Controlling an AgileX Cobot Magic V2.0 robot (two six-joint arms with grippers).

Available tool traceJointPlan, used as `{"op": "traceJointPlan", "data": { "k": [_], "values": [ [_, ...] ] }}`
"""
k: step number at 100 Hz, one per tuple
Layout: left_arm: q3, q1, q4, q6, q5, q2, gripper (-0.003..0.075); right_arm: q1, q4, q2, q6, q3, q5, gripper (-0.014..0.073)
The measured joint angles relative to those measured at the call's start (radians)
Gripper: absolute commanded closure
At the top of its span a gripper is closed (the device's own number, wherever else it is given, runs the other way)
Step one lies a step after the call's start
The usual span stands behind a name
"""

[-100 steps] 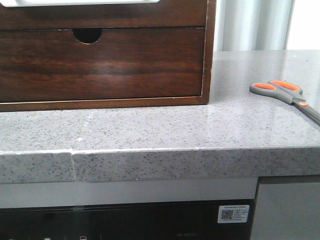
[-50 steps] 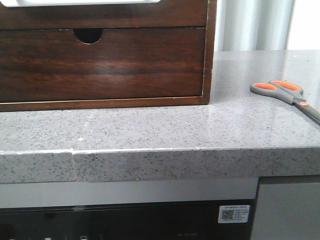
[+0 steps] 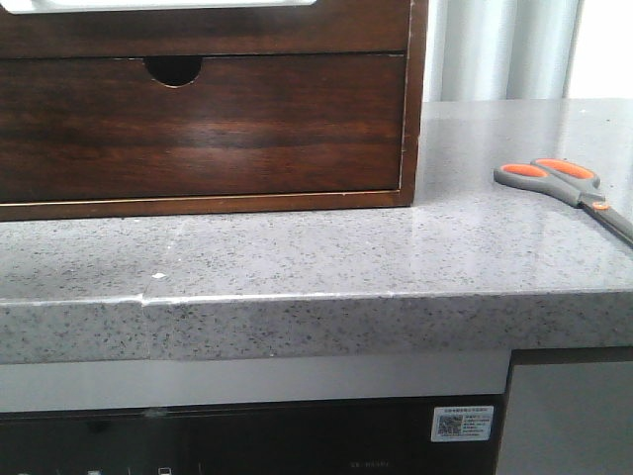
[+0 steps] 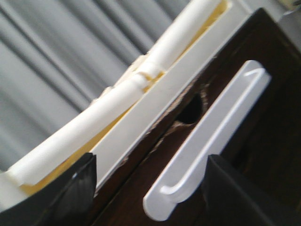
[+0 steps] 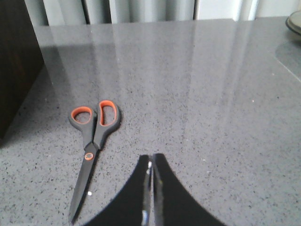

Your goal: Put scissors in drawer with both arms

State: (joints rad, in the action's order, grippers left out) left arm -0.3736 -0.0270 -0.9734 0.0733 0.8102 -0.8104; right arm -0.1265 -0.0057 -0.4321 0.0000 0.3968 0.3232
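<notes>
Speckled grey stone counter (image 3: 297, 267) carries dark brown glossy wood drawer (image 3: 198, 25) at 11 o'clock. Left hand (image 4: 146, 197) spread w/ white handle (image 4: 207, 141) between fingers. Grey-handled, orange-lined scissors (image 3: 564, 183) lie flat at 3 o'clock. Right hand (image 5: 151, 188) pressed together, near scissors, apart.

Worktop (image 3: 297, 262): speckled grey stone look, polished, reflective on top. Drawer (image 3: 198, 30) front: dark brown wood, glossy, grain visible; inside edge smooth white. Notched front (image 3: 198, 129) below: same glossy wood. White handle (image 4: 207, 141): smooth, looks plastic. Scissors (image 5: 91, 143): matt grey handles, orange loop lining, thin grey metal blades. Right tool (image 5: 151, 188): matt black.
</notes>
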Motion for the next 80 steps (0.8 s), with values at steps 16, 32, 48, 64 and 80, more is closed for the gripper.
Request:
{"op": "traceJointPlan", "data": {
  "k": [16,32,48,64,80],
  "values": [
    [-0.017,0.000,-0.077,-0.081,0.051,-0.082,0.0322,0.000,0.006,0.000,0.000,0.000,0.013,0.0710],
    [-0.076,0.008,-0.177,-0.131,0.011,-0.131,0.0349,0.000,0.006,0.000,0.000,0.000,0.013,0.0710],
    [-0.137,0.102,-0.205,-0.150,-0.161,-0.159,0.0349,0.000,0.006,0.000,0.000,0.000,0.013,0.0710],
    [-0.173,0.228,-0.182,-0.164,-0.322,-0.175,0.0349,0.000,0.006,0.000,0.000,0.000,0.013,0.0710],
    [-0.196,0.291,-0.097,-0.181,-0.436,-0.195,0.0349,0.000,0.006,0.000,0.000,0.000,0.013,0.0710]
  ]
}}
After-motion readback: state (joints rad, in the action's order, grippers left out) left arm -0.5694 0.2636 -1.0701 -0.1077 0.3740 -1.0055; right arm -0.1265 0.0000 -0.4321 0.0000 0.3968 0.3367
